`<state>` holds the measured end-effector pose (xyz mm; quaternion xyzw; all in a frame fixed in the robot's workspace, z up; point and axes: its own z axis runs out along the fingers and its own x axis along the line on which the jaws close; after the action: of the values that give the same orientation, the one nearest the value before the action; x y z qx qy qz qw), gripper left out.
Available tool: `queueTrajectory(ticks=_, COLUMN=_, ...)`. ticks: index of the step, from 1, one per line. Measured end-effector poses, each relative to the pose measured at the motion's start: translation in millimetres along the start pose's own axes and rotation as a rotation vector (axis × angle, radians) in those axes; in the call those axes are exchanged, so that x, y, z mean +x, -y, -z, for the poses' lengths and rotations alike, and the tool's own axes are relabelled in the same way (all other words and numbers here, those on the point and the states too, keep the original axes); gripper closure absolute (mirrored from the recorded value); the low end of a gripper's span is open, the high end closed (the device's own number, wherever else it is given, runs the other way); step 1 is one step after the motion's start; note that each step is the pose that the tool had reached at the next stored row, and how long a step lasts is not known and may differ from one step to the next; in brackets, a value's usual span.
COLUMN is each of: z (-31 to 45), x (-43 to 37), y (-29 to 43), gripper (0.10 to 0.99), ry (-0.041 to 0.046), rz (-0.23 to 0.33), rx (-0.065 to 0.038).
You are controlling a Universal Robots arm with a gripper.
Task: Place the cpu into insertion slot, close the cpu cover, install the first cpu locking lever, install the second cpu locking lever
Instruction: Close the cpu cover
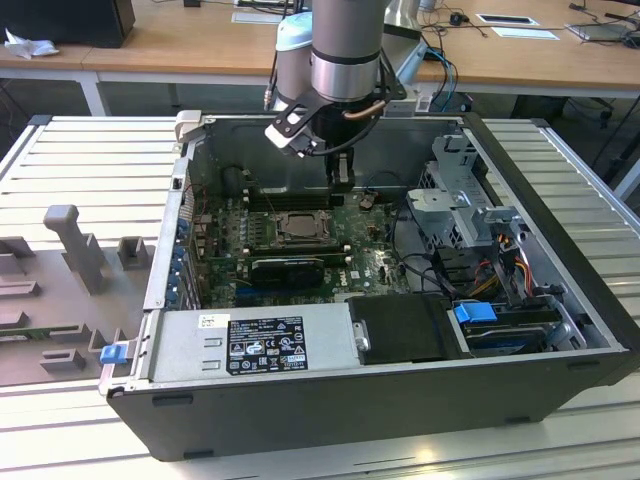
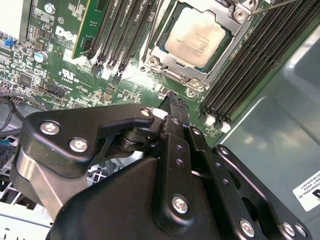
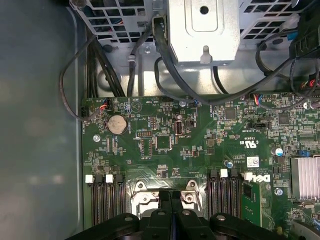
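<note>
This is a robotics lab or test workshop. An industrial arm (image 1: 345, 50) with its gripper (image 1: 342, 182) reaches into an opened computer case (image 1: 350, 400) on a ribbed aluminium-profile table (image 1: 90, 150) (a grey fixture plate (image 1: 60, 290) lies by the table's edge at the exterior view's left). Wooden desks (image 1: 200, 45) with papers and cables stand behind.

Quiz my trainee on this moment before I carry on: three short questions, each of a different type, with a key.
1. True or false: the cpu already lies in the insertion slot.
2. Pick one. The gripper is: A, open around the cpu; B, shut, with nothing between its fingers; C, shut on a cable.
3. Fill in the blank: the thin metal frame lying down around the cpu's pale top is the cpu ____.

Key
1. True.
2. B.
3. Cover: the cpu cover lies over the chip's edges in the second wrist view.
</note>
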<state>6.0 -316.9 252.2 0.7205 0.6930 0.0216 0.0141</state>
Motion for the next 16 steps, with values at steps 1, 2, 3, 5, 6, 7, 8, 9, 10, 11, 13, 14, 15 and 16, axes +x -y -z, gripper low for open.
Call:
queueTrajectory(ticks=1, z=0.0, x=0.0, y=0.3, gripper=0.980, ry=0.0000, rz=0.000, rx=0.000)
queueTrajectory(ticks=2, z=0.0, x=0.0, y=0.5, gripper=0.980, ry=0.0000, rz=0.000, rx=0.000)
queueTrajectory(ticks=3, z=0.0, x=0.0, y=0.9, gripper=0.980, ry=0.0000, rz=0.000, rx=0.000)
queueTrajectory(ticks=5, z=0.1, x=-0.1, y=1.4, gripper=0.980, ry=0.0000, rz=0.000, rx=0.000)
queueTrajectory(ticks=6, z=0.1, x=-0.1, y=1.7, gripper=0.980, ry=0.0000, rz=0.000, rx=0.000)
queueTrajectory(ticks=7, z=0.1, x=-0.1, y=2.0, gripper=0.980, ry=0.0000, rz=0.000, rx=0.000)
queueTrajectory(ticks=8, z=0.1, x=-0.1, y=2.3, gripper=0.980, ry=-0.0001, rz=0.000, rx=0.000)
queueTrajectory(ticks=9, z=0.1, x=-0.1, y=2.6, gripper=0.980, ry=0.0000, rz=0.000, rx=0.000)
queueTrajectory(ticks=10, z=0.1, x=-0.1, y=2.9, gripper=0.980, ry=0.0000, rz=0.000, rx=0.000)
queueTrajectory(ticks=11, z=0.2, x=-0.1, y=3.4, gripper=0.980, ry=0.0000, rz=0.000, rx=0.000)
queueTrajectory(ticks=13, z=0.2, x=-0.2, y=4.2, gripper=0.980, ry=0.0001, rz=0.000, rx=0.000)
queueTrajectory(ticks=14, z=0.2, x=-0.2, y=4.4, gripper=0.980, ry=0.0000, rz=0.000, rx=0.000)
queueTrajectory(ticks=15, z=0.3, x=-0.2, y=5.0, gripper=0.980, ry=0.0000, rz=0.000, rx=0.000)
queueTrajectory(ticks=16, z=0.3, x=-0.2, y=5.5, gripper=0.980, ry=0.0000, rz=0.000, rx=0.000)
